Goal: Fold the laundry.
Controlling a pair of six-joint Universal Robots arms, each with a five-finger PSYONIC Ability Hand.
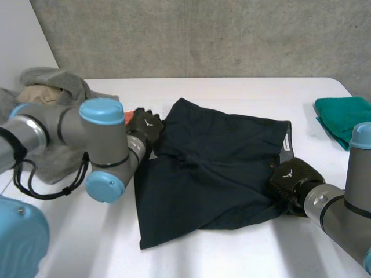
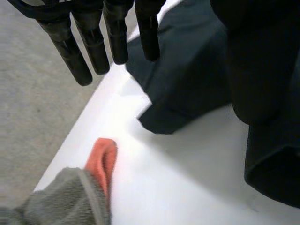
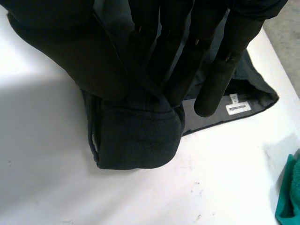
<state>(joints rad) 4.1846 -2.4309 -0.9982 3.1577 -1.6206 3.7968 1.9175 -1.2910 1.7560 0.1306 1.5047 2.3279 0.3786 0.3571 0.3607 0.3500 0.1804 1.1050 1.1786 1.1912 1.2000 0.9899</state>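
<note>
Right wrist view shows what overhead hides: the right hand pinching the shorts' corner. Left hand hangs straight-fingered, empty.

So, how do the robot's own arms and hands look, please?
The left arm and right arm are thick grey tubes with round joints closed by light-blue caps. The left hand and right hand are black, each with a small white mark on its back. The left hand's fingers are slim black rods with rounded tips.
</note>
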